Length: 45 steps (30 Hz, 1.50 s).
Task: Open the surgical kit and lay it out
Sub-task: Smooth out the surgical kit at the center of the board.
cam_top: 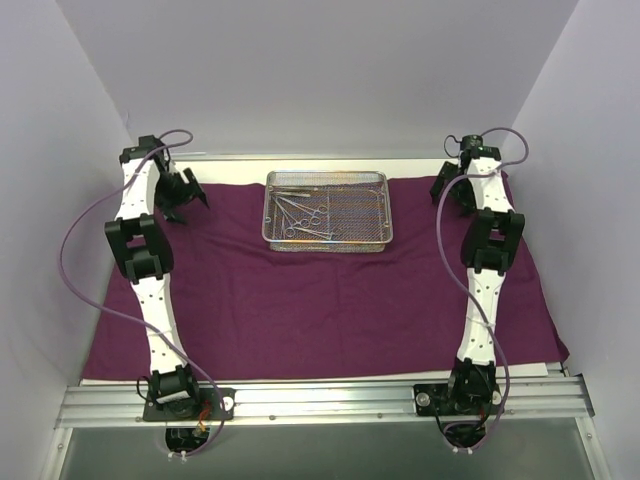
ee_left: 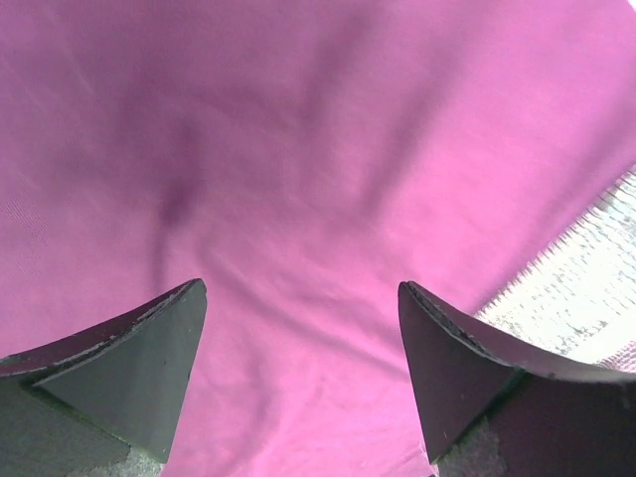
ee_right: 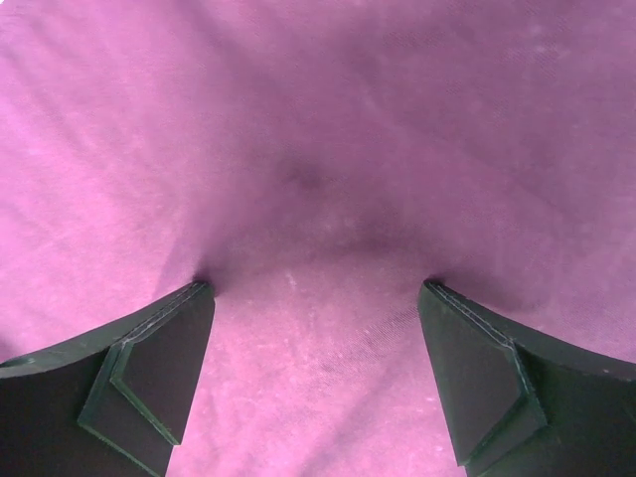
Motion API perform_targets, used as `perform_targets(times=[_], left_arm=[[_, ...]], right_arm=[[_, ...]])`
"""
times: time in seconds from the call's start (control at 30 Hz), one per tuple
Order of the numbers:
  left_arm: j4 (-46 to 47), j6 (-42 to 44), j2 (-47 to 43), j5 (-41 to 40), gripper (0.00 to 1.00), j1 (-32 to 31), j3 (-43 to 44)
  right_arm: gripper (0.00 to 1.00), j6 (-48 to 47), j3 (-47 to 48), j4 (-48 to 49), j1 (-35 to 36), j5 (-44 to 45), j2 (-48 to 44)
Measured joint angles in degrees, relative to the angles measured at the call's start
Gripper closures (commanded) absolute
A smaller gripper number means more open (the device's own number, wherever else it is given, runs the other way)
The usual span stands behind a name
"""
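The dark purple cloth wrap [cam_top: 320,300] lies spread flat over the table. The silver wire-mesh tray [cam_top: 372,232] stands on it at the back centre, with silver clamps and tweezers [cam_top: 303,214] lying inside. My left gripper [cam_top: 183,204] is open and empty at the cloth's far left corner, just above the cloth [ee_left: 298,179]; the tray's mesh [ee_left: 586,293] shows at the right edge of the left wrist view. My right gripper [cam_top: 452,191] is open and empty at the far right corner, its fingertips [ee_right: 199,298] touching the cloth [ee_right: 318,129].
White walls close in the table on the left, back and right. An aluminium rail [cam_top: 320,400] carrying both arm bases runs along the near edge. Purple cables loop off each arm.
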Motion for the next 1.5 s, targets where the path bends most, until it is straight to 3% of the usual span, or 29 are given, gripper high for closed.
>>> perform_targets(times=[0.33, 0.4, 0.43, 0.5, 0.53, 0.57, 0.63, 0.67, 1.07, 1.2, 1.5], left_arm=[[6.6, -2.9, -14.0, 4.2, 0.11, -8.8, -11.0], [7.0, -3.5, -14.3, 4.7, 0.13, -10.7, -12.3], [7.1, -3.8, -14.3, 4.7, 0.19, -11.4, -12.8], [7.1, -4.4, -13.5, 4.9, 0.30, -12.7, -12.9], [7.1, -4.9, -12.9, 5.3, 0.51, -13.1, -12.7], [7.1, -5.4, -12.4, 5.8, 0.62, -13.4, -12.5], [7.6, -6.6, -10.5, 7.3, 0.72, -13.7, -11.6], [8.2, -7.4, -9.5, 7.9, 0.80, -13.7, -11.5], [12.9, -14.5, -0.4, 9.5, 0.86, -14.4, -12.4], [12.3, -16.9, 3.1, 13.1, 0.81, -14.1, -8.0], [11.9, -21.4, 12.2, 18.9, 0.82, -12.9, 6.0]], right_arm=[[0.14, -0.9, -12.1, 5.9, 5.0, -5.5, -12.0], [0.20, -1.1, -13.4, 6.5, 6.5, -5.6, -14.8], [0.23, -1.2, -13.8, 6.9, 7.2, -5.8, -15.9], [0.43, -1.4, -14.0, 7.8, 8.0, -6.7, -17.3], [0.67, -1.1, -14.1, 8.4, 8.1, -7.5, -17.4], [0.79, -1.2, -14.1, 9.1, 8.0, -8.3, -17.4], [0.97, 0.3, -14.8, 10.5, 7.8, -10.6, -17.2], [1.00, 1.2, -15.1, 10.8, 7.7, -11.7, -17.0], [1.00, 7.8, -22.5, 19.3, 7.6, -18.8, -9.6], [1.00, 9.5, -23.0, 21.5, 7.6, -20.2, -9.1], [1.00, 14.4, -21.0, 24.3, 7.1, -22.5, -6.7]])
